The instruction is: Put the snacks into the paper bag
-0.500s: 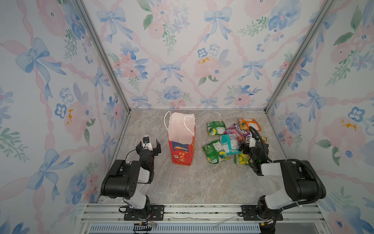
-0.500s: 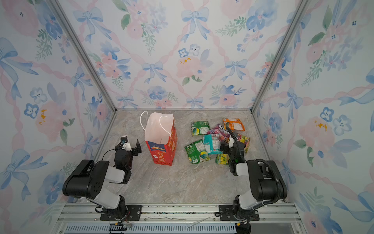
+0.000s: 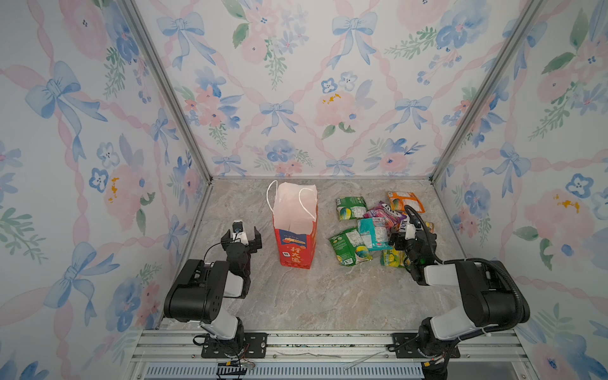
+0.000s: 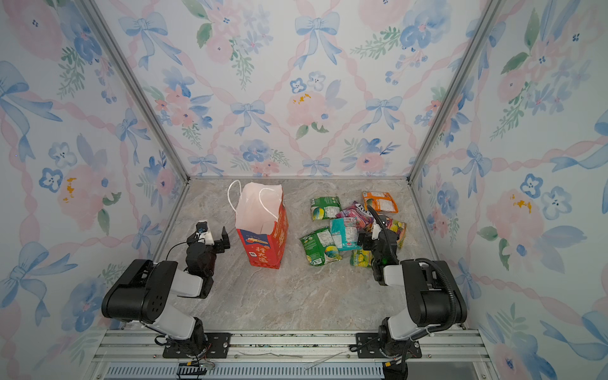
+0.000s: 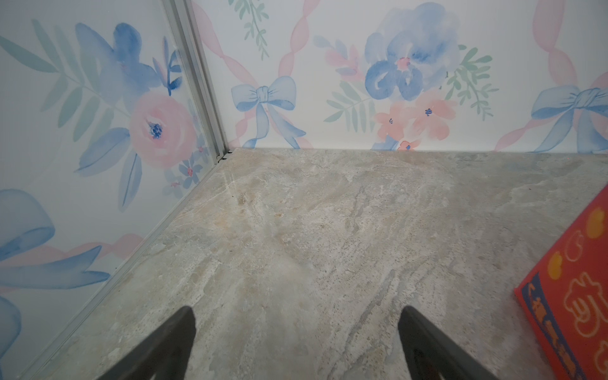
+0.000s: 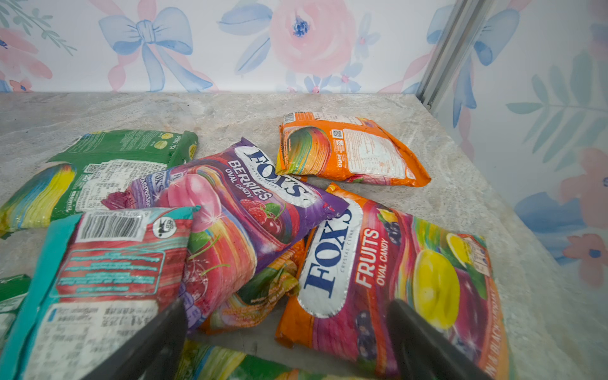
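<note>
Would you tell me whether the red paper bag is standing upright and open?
Upright and open: the red paper bag stands on its base, white inside visible through its mouth in both top views.

Next to nothing differs from the earlier top views. Any shift of the right hand [image 3: 411, 235], its jaws spread wide over the snacks [image 3: 373, 232], is too slight to tell, since the earlier pictures are small. It might have moved a trace, no more. None of the snacks shows a new place or a new tilt. The left hand [image 3: 242, 236], jaws also spread, lines up with its earlier spot beside the paper bag [image 3: 296, 245]. The bag's mouth and cord handles [image 3: 270, 200] keep the same outline on the worktop [image 3: 312, 296].
</note>
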You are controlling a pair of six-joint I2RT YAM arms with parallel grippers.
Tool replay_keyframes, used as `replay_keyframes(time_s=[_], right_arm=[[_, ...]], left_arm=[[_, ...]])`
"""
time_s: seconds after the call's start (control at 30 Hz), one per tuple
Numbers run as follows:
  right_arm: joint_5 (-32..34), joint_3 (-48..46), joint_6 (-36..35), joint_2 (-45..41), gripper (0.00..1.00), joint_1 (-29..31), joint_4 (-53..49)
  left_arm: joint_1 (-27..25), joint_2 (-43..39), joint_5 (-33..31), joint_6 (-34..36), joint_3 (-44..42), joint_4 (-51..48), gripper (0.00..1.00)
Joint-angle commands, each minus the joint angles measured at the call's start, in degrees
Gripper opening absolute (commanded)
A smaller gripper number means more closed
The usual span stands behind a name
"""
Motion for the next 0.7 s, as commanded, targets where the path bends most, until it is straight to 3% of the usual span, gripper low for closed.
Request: replay_keyframes(time_s=[0.0,0.67], right_arm=[[0.97,1.05,-0.11,0.54,0.96,0.59,0.84],[1.27,0.96,-0.25,0.54,0.96,0.74,0.94]], left_arm=[[0.25,0.57,0.96,-0.04,0.28,-0.06,0.98],[0.17,0.01,-2.93,-1.18,-2.91,5.75,0.98]])
